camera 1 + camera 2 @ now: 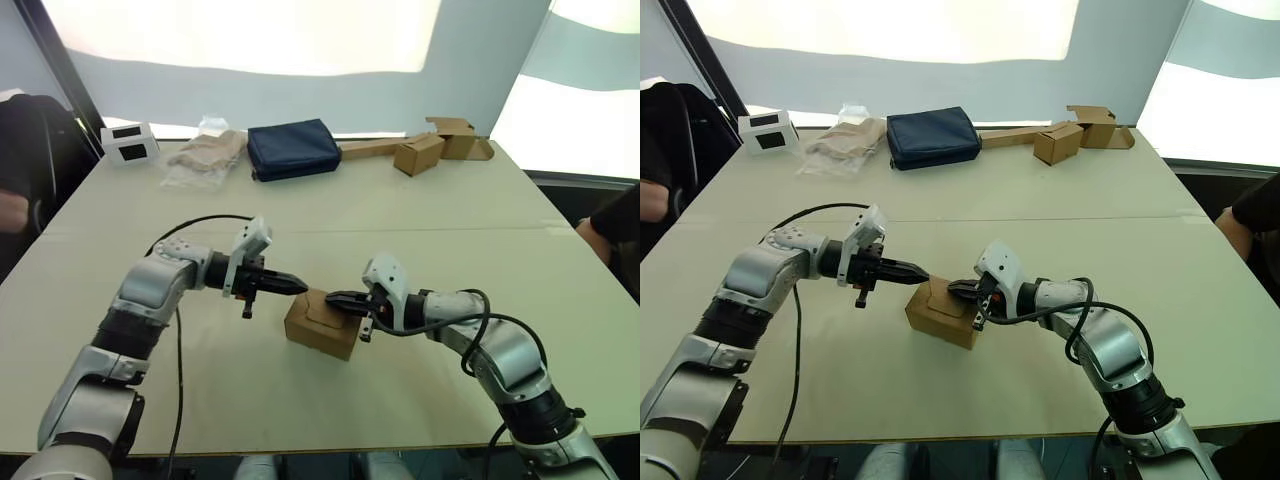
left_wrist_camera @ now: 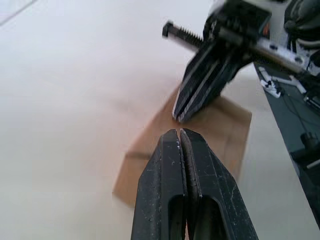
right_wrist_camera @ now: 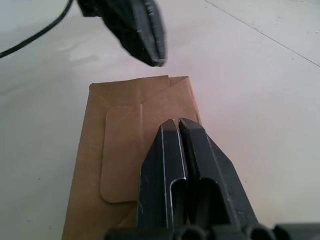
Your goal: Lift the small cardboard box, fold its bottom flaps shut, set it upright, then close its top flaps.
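The small cardboard box (image 1: 320,330) stands on the pale table (image 1: 420,250) between my two arms, a little in front of the middle. Its top flaps (image 3: 120,150) lie flat, with a rounded tab showing on the upper face. The bottom flaps are hidden beneath the box. My right gripper (image 1: 332,297) is shut with nothing in it. Its tips are over the box's top face, on it or just above it. My left gripper (image 1: 300,286) is also shut and empty, pointing at the box's upper left edge, tip to tip with the right one.
Along the far edge lie a navy pouch (image 1: 293,148), a clear bag of beige stuff (image 1: 205,155), a white device (image 1: 130,143) and two smaller boxes joined by a cardboard strip (image 1: 430,148). People sit at the left side (image 1: 15,200) and the right side (image 1: 612,228).
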`<state>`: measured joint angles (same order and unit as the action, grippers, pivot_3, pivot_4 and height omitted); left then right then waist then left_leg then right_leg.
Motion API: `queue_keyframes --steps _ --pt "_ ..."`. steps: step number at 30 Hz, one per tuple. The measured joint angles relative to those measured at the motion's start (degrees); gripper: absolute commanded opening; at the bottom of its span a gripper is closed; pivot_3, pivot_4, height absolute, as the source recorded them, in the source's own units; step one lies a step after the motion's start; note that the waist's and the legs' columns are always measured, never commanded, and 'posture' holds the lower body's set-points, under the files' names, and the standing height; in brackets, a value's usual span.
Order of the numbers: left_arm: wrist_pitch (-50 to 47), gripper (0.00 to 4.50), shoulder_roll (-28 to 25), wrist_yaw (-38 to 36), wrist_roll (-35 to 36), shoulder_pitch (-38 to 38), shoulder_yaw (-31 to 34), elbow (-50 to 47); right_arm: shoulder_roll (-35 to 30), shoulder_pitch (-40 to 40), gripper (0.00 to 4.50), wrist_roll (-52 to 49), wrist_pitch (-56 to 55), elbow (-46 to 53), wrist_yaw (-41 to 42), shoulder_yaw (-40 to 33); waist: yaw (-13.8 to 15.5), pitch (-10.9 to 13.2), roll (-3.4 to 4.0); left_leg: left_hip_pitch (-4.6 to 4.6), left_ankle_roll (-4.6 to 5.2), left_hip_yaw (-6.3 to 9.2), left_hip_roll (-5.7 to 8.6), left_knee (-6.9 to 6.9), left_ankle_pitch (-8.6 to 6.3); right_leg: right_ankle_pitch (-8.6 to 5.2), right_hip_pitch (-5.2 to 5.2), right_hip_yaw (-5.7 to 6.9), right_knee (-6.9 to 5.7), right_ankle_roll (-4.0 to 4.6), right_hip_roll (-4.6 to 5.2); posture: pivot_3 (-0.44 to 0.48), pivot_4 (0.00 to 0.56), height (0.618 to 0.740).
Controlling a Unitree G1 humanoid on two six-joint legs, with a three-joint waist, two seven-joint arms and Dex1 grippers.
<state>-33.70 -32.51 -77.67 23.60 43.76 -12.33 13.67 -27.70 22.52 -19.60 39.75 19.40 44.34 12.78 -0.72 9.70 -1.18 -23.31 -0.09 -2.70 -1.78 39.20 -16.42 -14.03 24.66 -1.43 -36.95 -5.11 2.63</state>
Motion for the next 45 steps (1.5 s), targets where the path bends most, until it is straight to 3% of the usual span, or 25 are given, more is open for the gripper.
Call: queue_keyframes --steps 6,20,45 --pt "4.3 0.05 4.9 0.1 -3.6 0.9 -2.7 6.1 -0.2 0.0 0.00 -1.0 2.6 1.7 -0.4 -0.1 -0.1 0.0 -0.01 -0.01 0.00 0.00 -0.03 -0.02 0.00 0.01 0.04 0.05 -0.07 -0.01 -0.08 0.000 0.150 0.740" --pt "7.7 0.05 6.6 -1.7 -5.9 1.4 -2.6 7.8 -3.8 -3.3 0.00 -11.3 14.3 14.3 -1.2 -5.0 0.1 0.0 -0.01 0.00 0.00 0.12 -0.02 -0.01 0.00 0.00 0.01 0.02 -0.03 0.00 -0.01 0.000 0.150 0.740" --pt "3.8 0.05 7.0 -1.4 -5.4 1.3 -2.0 6.2 -4.2 -5.0 0.00 -11.5 12.4 10.6 -2.9 -1.7 0.0 0.0 -0.01 -0.01 0.00 0.12 -0.02 -0.02 0.00 0.00 0.02 0.02 -0.03 0.00 -0.02 0.000 0.150 0.740"
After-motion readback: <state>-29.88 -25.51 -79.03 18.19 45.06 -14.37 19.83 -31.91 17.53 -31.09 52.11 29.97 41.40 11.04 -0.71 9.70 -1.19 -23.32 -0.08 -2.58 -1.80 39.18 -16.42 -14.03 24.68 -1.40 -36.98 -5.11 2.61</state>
